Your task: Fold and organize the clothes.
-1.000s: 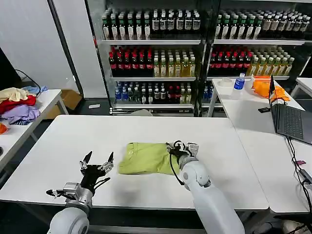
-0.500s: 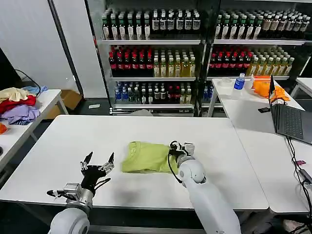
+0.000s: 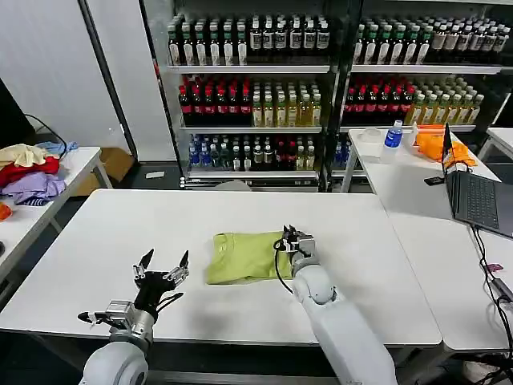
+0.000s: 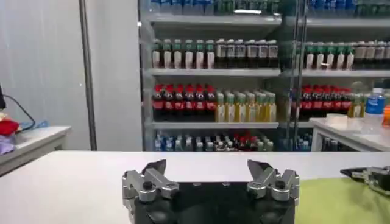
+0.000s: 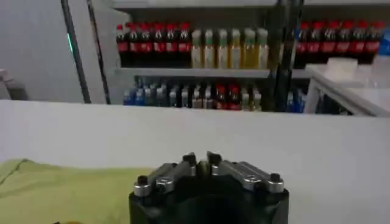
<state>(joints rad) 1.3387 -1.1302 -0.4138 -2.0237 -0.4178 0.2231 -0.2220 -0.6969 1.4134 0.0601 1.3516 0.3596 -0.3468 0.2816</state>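
The lime T-shirt (image 3: 244, 257) lies folded into a compact shape near the middle of the white surface (image 3: 104, 233) in front of me. My right tool (image 3: 293, 238) is at the right edge of the shirt, low at the level of the cloth. In the right wrist view its two fingers (image 5: 183, 167) stand closed together, tip against tip, and I cannot tell if some fabric is pinched between them; the green cloth (image 5: 67, 192) shows just beside and under the tool there.

My left tool (image 3: 163, 270) waits over the bare surface to the left of the shirt, apart from it, and touches nothing. Its fingers (image 4: 149, 176) are spread wide, with nothing between them. In the left wrist view a corner of the shirt (image 4: 341, 201) is seen at one side, with my right tool (image 4: 368, 176) at its edge.

Behind the surface stands a glass-door cooler (image 3: 256, 96) full of bottles. On a side table to my left lies a heap of red, purple and cream garments (image 3: 28, 172). On another table to my right are an open laptop (image 3: 477, 196), an orange cloth (image 3: 437, 140) and a bottle with a blue label (image 3: 393, 135).
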